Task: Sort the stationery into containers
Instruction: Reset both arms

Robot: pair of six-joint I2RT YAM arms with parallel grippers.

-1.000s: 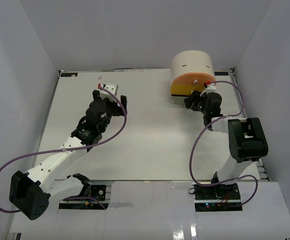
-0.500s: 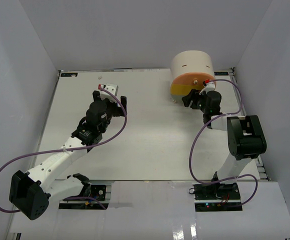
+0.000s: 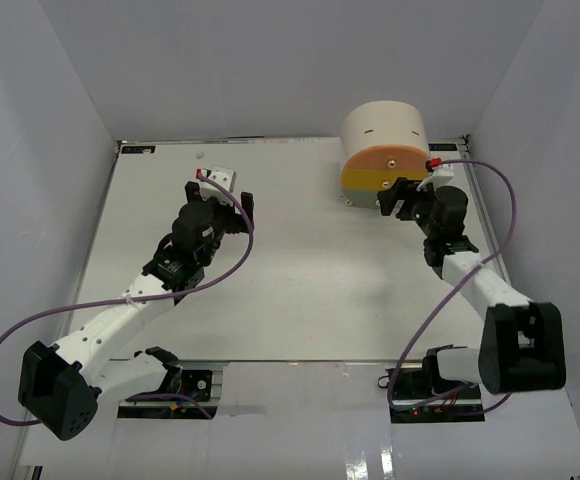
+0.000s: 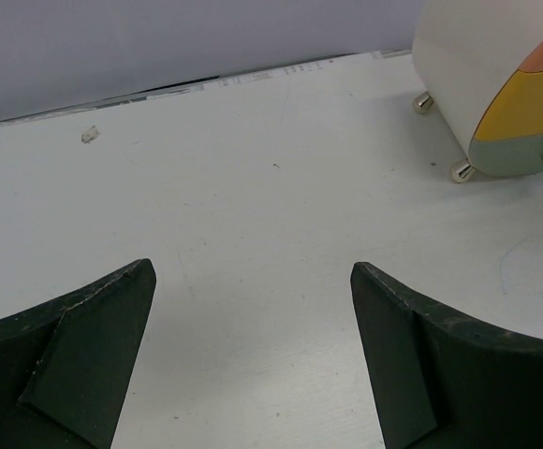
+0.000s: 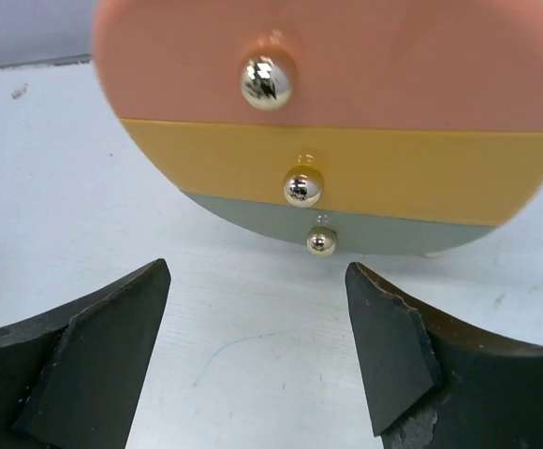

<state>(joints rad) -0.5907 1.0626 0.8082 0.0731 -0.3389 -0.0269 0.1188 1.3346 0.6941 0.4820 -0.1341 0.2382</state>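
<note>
The containers are three stacked drawers, peach-orange (image 5: 365, 65), yellow (image 5: 197, 154) and grey-green (image 5: 393, 232), each with a gold knob. They sit pushed in, in a round cream organiser (image 3: 385, 125) at the back right. My right gripper (image 3: 396, 195) hovers just in front of the drawers, open and holding nothing (image 5: 257, 281). My left gripper (image 3: 232, 198) stands open over bare table at the back left, also holding nothing (image 4: 253, 281). The organiser (image 4: 468, 56) shows at the top right of the left wrist view. No stationery is in view.
A tiny clear scrap (image 4: 89, 135) lies near the table's back edge. The organiser rests on small gold feet (image 4: 461, 170). A faint pen line (image 5: 225, 351) marks the table under the right gripper. White walls enclose the back and both sides.
The right gripper's jaws have spread wider in front of the drawers. The right arm's elbow has swung out to the right. The left arm has not moved.
</note>
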